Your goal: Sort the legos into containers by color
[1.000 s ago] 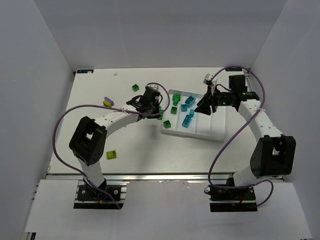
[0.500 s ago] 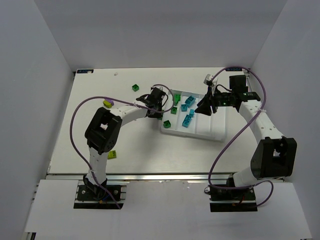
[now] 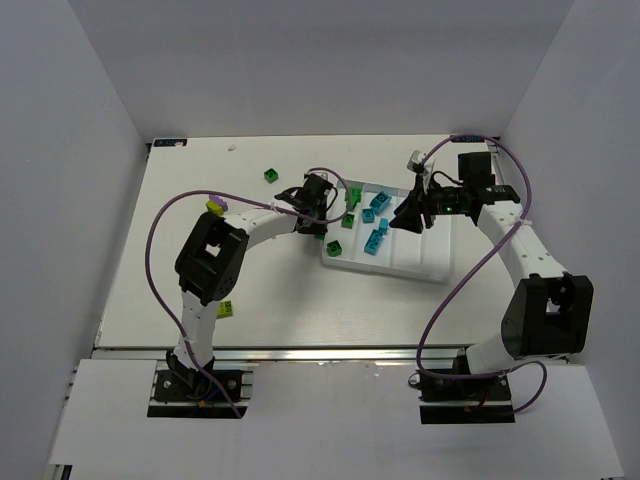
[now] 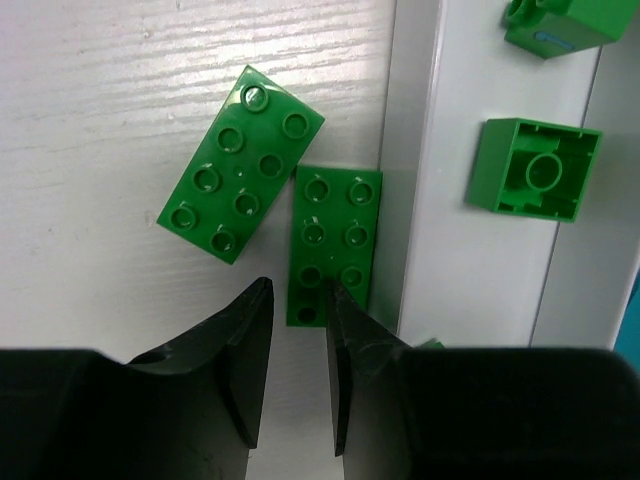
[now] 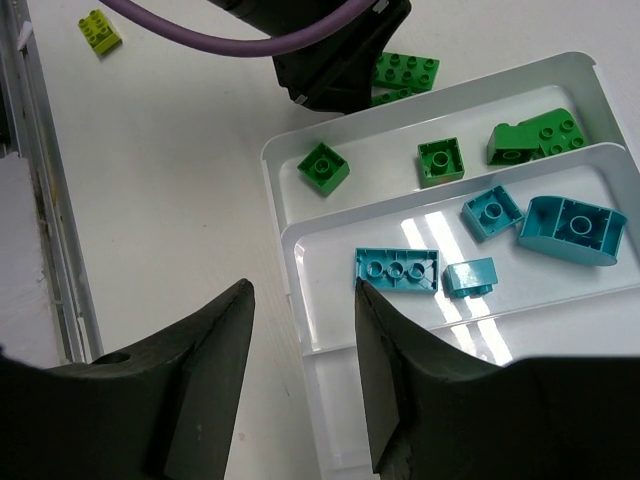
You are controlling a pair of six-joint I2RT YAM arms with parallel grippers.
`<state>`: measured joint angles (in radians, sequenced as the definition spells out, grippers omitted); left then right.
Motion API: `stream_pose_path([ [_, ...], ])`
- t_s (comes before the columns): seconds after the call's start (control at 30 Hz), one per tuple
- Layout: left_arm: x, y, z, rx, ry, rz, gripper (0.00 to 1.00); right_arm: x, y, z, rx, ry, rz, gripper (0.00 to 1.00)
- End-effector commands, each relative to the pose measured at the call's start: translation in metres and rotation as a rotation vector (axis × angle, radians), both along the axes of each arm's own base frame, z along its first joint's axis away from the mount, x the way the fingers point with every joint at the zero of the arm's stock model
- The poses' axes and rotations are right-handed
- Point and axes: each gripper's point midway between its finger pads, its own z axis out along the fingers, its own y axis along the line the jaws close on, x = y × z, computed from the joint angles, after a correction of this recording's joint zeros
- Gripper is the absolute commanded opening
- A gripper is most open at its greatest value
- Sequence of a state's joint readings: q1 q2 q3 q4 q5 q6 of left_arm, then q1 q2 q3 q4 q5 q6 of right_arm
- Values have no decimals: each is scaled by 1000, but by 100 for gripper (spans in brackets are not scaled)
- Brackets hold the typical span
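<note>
My left arm [image 3: 250, 222] stretches forward and swings right, elbow bent, wrist tipped over. Left gripper [image 4: 298, 287] aims down at a slant, low to the surface, its fingers [image 4: 235, 370] parted by just a narrow slit. My right arm [image 3: 520, 240] folds at the elbow and reaches leftward; right gripper [image 5: 303, 292] hangs high, angled down, fingers spread wide.

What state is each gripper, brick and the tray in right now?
Left gripper, narrowly open, empty.
Right gripper, open, empty, above the tray.
Green bricks, two, studs up, on the table beside the rim.
Green square, upside down in the tray.
Teal bricks, in the compartment next to the green.
Lime brick, loose on the table.
</note>
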<state>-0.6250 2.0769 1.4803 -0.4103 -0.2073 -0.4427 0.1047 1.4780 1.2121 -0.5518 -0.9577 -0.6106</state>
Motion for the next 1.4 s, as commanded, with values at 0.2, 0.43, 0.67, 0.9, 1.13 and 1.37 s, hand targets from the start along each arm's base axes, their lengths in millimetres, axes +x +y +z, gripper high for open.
stream_pose_path([
  [0.2,6,0,0,5,0,-4,34,-4,0,11,20,-33,9,50],
  [0.43,-7,21,-2,46,9,19,33,-4,0,10,22,-32,9,50],
  [0.67,-23,42,2,70,9,43,33,-6,0,9,27,-27,10,50],
  [0.9,-30,50,5,77,5,57,33,-8,0,10,29,-29,11,50],
  [1.13,-28,31,34,-42,-54,7,56,-10,0,11,30,-30,12,50],
  [1.37,-23,21,40,-79,-60,-6,58,-10,1,11,31,-32,13,50],
])
